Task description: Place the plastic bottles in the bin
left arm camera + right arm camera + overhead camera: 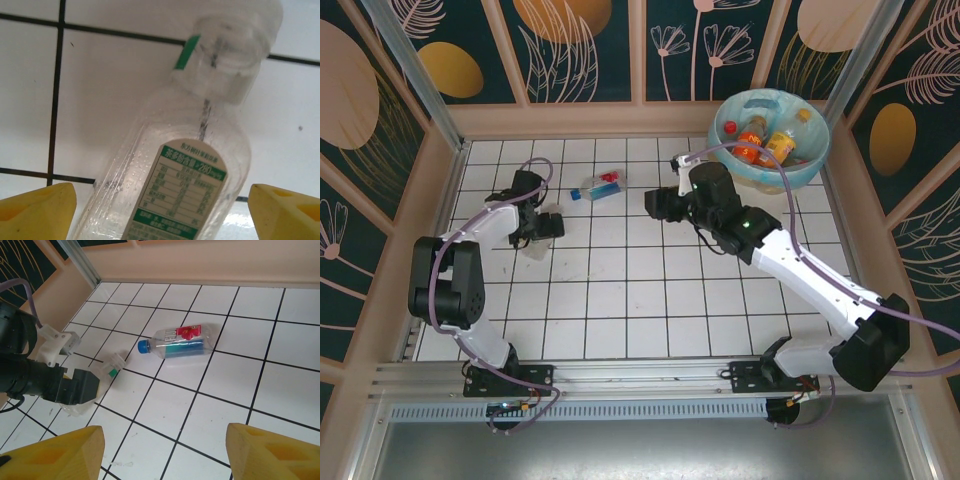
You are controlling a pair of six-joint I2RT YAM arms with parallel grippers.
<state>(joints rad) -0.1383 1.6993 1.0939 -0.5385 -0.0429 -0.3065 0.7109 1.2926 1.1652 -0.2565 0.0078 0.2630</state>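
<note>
The left fingers [37, 212] are spread wide, one yellow tip on each side of a clear bottle [170, 180] that lies flat on the white tiled bench [115, 85]. The tips stand just beside the bottle's body, and I cannot tell whether they press on it. In the left wrist view the bottle's clear cap points toward 1 o'clock. A green band sits just below the cap, and a white and green label faces up. Seen from above, these fingers and the clear bottle are at about 9 o'clock from the bench's middle.

The right fingers [60, 452] are spread as well, with nothing between them and bare tiles beneath. At 12 o'clock from them in the right wrist view, well apart, a blue-capped bottle [180, 342] lies on its side. Its cap points to 9 o'clock and its red label faces up. From above, this bottle is at about 11 o'clock from the bench's middle, between the two arms' ends.

The bin [812, 165], lined with a light-blue bag, stands in the far right corner, between 1 and 2 o'clock. Orange and yellow bottles [753, 145] lie inside it.
</note>
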